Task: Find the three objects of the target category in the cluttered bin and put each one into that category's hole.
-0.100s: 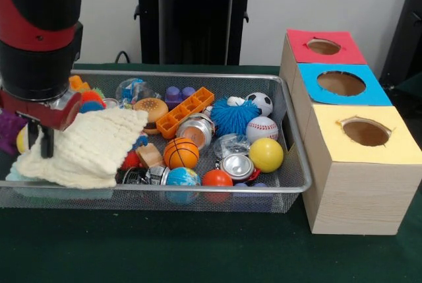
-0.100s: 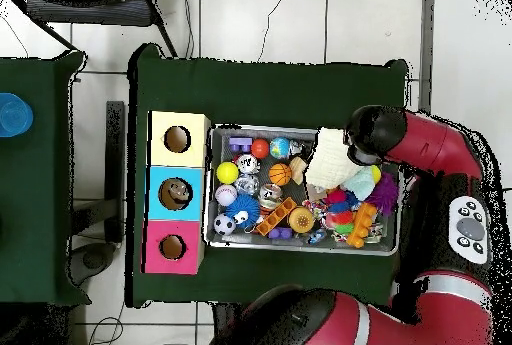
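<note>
- The wire bin (image 1: 290, 164) is the biggest thing I'm working over, and it sits just beside the row of boxes with the red hole (image 1: 324, 46), blue hole (image 1: 341, 83) and yellow hole (image 1: 366, 132).
- Next in size is the cream knitted cloth (image 1: 89, 148), draped over the bin's front corner under my gripper (image 1: 38, 139). I judge it light, floppy and easy to snag, best taken by a bunched fold, not a flat edge.
- The gripper hangs at the cloth's edge. I cannot tell whether its jaws are parted or pinching the fabric.
- I don't know the target category. The balls look likeliest: basketball (image 1: 180, 153), baseball (image 1: 262, 128), soccer ball (image 1: 260, 102), yellow ball (image 1: 266, 155). I'd expect them light, smooth and prone to rolling, so grip across the middle.
- The front view shows the cloth's sag and the gripper's height. The overhead view shows something brown already inside the blue hole (image 2: 175, 193), and toys at the bin's end that the arm hides from the front.
</note>
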Robot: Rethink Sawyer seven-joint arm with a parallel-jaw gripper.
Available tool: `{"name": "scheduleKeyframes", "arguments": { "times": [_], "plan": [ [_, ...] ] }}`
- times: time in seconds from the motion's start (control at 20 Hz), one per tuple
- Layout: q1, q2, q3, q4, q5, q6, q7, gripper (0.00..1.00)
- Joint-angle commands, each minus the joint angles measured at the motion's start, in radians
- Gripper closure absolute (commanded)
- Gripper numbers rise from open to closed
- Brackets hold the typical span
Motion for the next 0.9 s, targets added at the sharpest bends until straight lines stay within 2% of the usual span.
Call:
{"name": "scheduleKeyframes", "arguments": {
  "times": [0.05,0.2,0.55,0.75,0.9],
  "plan": [
    [-0.016,0.02,0.087,-0.001,-0.073,-0.002,-0.121,0.0],
    [-0.011,0.0,0.085,0.0,-0.065,0.016,-0.099,0.0],
    [0.008,-0.125,0.064,0.062,-0.025,0.082,-0.045,0.0],
    [0.009,-0.166,0.083,0.078,0.019,0.134,-0.018,0.0],
    [0.003,-0.209,0.108,0.12,0.067,0.131,0.019,0.0]
  ]
}}
